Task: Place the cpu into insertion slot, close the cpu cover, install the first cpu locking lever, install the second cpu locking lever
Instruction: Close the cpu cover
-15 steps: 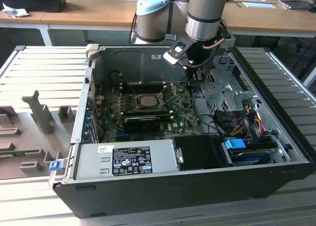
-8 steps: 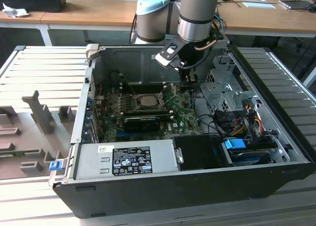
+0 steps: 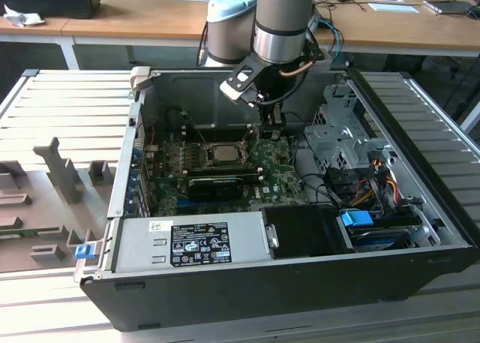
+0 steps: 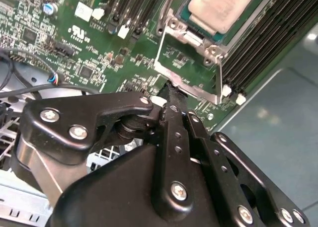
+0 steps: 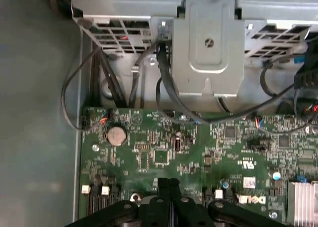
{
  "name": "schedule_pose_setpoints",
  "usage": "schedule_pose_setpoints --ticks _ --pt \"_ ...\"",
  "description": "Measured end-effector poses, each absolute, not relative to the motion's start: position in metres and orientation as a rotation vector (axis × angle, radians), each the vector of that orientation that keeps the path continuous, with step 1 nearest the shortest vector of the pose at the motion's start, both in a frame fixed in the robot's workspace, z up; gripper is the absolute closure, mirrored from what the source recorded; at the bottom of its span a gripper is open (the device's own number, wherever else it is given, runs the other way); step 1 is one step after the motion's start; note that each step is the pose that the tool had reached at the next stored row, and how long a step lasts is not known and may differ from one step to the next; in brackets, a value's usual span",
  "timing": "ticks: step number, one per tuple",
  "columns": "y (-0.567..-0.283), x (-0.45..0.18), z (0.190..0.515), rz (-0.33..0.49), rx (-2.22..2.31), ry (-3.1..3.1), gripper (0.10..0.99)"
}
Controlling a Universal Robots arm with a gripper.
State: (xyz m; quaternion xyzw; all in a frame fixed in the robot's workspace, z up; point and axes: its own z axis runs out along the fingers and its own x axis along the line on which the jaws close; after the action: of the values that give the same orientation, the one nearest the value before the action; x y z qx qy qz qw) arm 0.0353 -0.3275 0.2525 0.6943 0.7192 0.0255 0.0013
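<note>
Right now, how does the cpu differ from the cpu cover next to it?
The cpu is a solid silver-grey square; the cpu cover is a thin frame whose window shows the green board behind it. The cpu lies seated flat, while the cpu cover is swung open beside it, not over it. Both are square, silvery metal.
</note>
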Motion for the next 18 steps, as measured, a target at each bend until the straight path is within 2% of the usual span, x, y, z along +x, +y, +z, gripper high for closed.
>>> schedule_pose_setpoints --ticks 18 --pt "-0.327 0.019 0.253 0.080 2.179 2.258 0.980"
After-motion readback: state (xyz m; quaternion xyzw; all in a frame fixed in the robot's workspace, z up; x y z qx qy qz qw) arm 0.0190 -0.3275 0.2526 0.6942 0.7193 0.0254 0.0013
